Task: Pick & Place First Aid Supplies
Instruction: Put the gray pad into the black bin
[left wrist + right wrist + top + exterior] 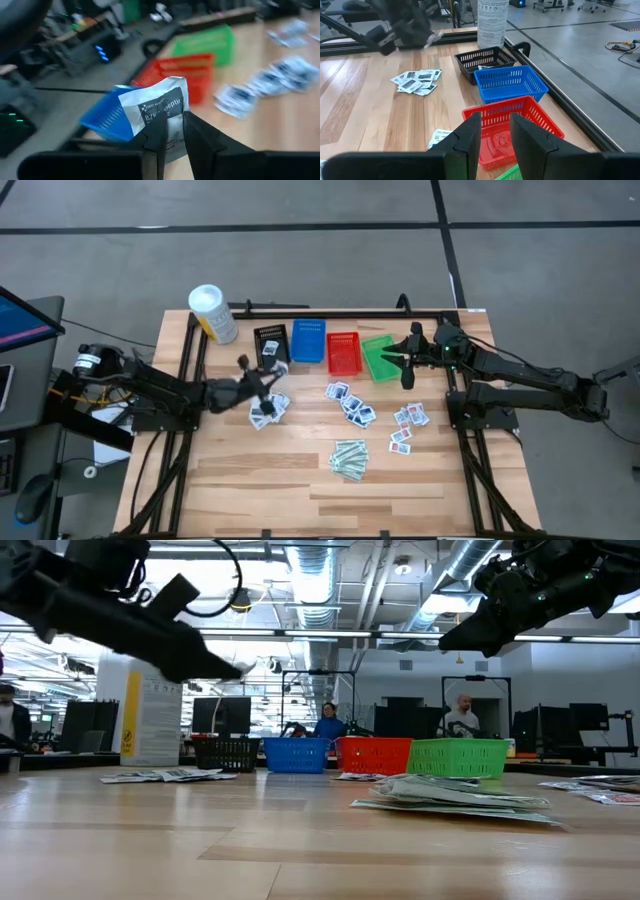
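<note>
Overhead looks straight down; low view skims level (both share baskets (325,345)).

Arms: two, dark, jointed links, matte black housings
Left arm (170,392): black cables looped by the base, pale round fitting near the table's left edge
Right arm (520,375): small green lights by the wrist
Fingers (465,137): dark, flat, blocky, angled tips

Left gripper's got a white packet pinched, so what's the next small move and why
Probably carry it a little farther toward the black basket and open above it. The left gripper is shut on a white packet, lifted off the table just short of that basket in the high view, and the basket already seems to hold a similar packet.
</note>
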